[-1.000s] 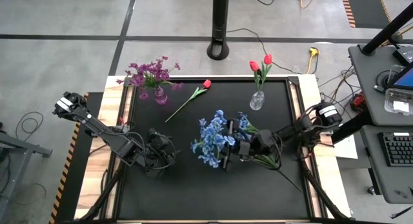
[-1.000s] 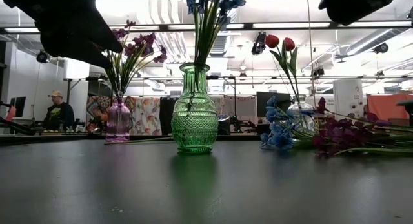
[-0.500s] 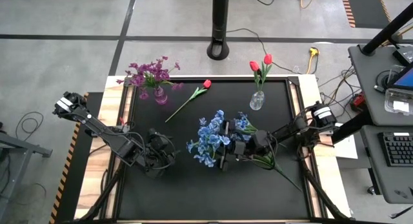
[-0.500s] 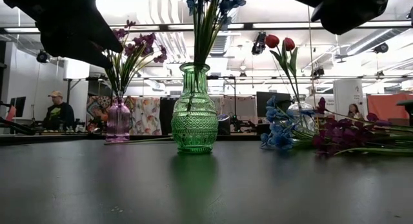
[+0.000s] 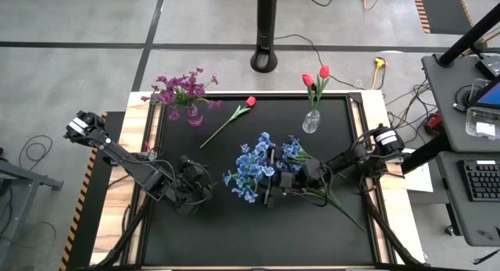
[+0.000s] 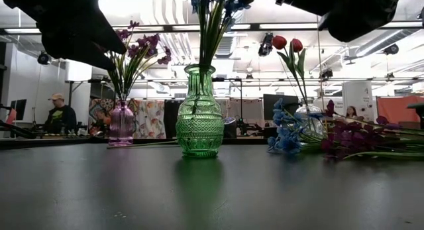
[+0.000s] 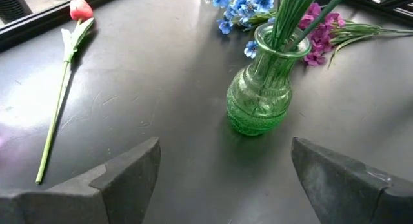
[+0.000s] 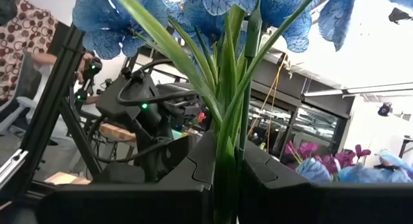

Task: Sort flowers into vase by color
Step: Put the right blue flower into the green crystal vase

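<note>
Blue flowers shifted left, stems upright

Bright overhead lighting; ceiling glare low view; soft shadows.

high: straight down | low: table-level, facing room | wrists: close | shared: green vase

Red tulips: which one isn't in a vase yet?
The single red tulip lying flat on the black table, between the purple vase and the clear vase. The other two red tulips stand upright in the clear vase.
</note>
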